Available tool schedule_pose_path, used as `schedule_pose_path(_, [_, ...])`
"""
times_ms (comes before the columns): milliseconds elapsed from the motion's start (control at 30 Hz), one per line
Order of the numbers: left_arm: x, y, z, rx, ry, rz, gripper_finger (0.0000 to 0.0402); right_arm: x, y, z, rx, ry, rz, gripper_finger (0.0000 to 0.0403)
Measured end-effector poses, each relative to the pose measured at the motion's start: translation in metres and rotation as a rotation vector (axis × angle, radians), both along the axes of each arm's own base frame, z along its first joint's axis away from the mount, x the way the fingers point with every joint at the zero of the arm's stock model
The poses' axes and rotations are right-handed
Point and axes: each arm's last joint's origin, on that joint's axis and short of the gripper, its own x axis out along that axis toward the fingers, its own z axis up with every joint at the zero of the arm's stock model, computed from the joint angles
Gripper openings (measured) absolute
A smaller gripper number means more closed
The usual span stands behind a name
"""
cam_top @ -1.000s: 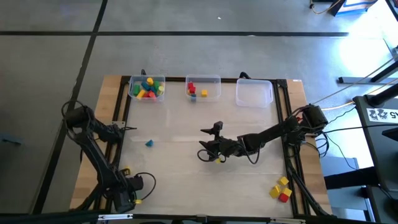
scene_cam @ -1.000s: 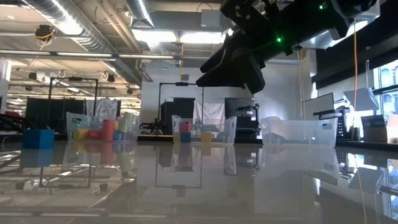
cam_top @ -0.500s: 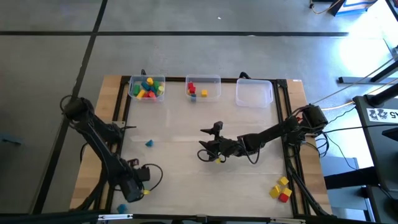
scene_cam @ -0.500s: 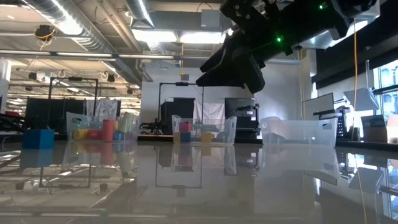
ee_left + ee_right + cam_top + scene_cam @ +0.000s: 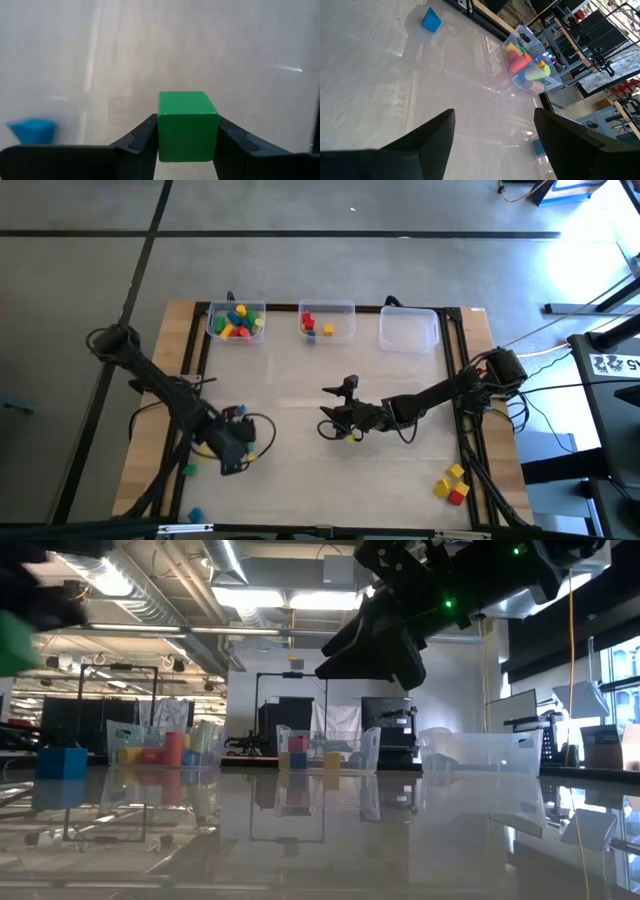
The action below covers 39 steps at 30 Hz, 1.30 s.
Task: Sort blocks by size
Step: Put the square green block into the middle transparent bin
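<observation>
My left gripper [image 5: 236,454] hangs over the near left part of the table, shut on a green cube [image 5: 187,125]. In the low view this cube [image 5: 14,640] shows high at the far left of the picture. A blue block [image 5: 32,130] lies on the table close by. My right gripper [image 5: 328,426] stands open over the table's middle with nothing between its fingers [image 5: 495,120]. A bit of yellow [image 5: 354,436] shows beneath that arm. Yellow and red blocks [image 5: 452,485] lie at the near right. My left gripper pinches the green cube by two opposite side faces [image 5: 163,125] between its two fingers [image 5: 140,142]. The fingers come from above, slanting down. The cube sits square between them, lifted clear of the table.
Three clear bins stand along the far edge: the left one [image 5: 237,322] with several coloured blocks, the middle one [image 5: 327,321] with red, yellow and blue blocks, the right one [image 5: 408,330]. A green block [image 5: 190,470] and a blue one [image 5: 195,515] lie on the near left margin.
My left gripper has carried the green cube from the near left corner up and toward the table's middle, turning as it went. The cube has come into the low view at the upper left. My right arm has kept still.
</observation>
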Motion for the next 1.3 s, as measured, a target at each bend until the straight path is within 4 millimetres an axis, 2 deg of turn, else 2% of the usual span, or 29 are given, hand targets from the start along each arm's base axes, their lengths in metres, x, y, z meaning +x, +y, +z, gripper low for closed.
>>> schedule_pose_path(333, [0.030, 0.050, 0.008, 0.131, -0.090, 0.019, 0.0139, 0.000, 0.000, 0.000, 0.000, 0.000, 0.000, 0.0278])
schedule_pose_path(600, [0.059, 0.087, 0.017, 0.211, -0.259, 0.003, 0.0140, 0.000, 0.000, 0.000, -0.001, 0.001, 0.000, 0.0278])
schedule_pose_path(833, [0.078, 0.122, 0.026, 0.298, -0.394, 0.079, 0.0140, 0.000, 0.000, 0.000, -0.002, 0.005, 0.000, 0.0278])
schedule_pose_path(1100, [0.103, 0.164, 0.014, 0.391, -0.436, 0.160, 0.0140, 0.000, 0.000, -0.001, -0.001, 0.011, 0.005, 0.0278])
schedule_pose_path(1300, [0.118, 0.200, 0.000, 0.420, -0.474, 0.284, 0.0140, 0.000, 0.000, -0.001, 0.001, 0.011, 0.010, 0.0278])
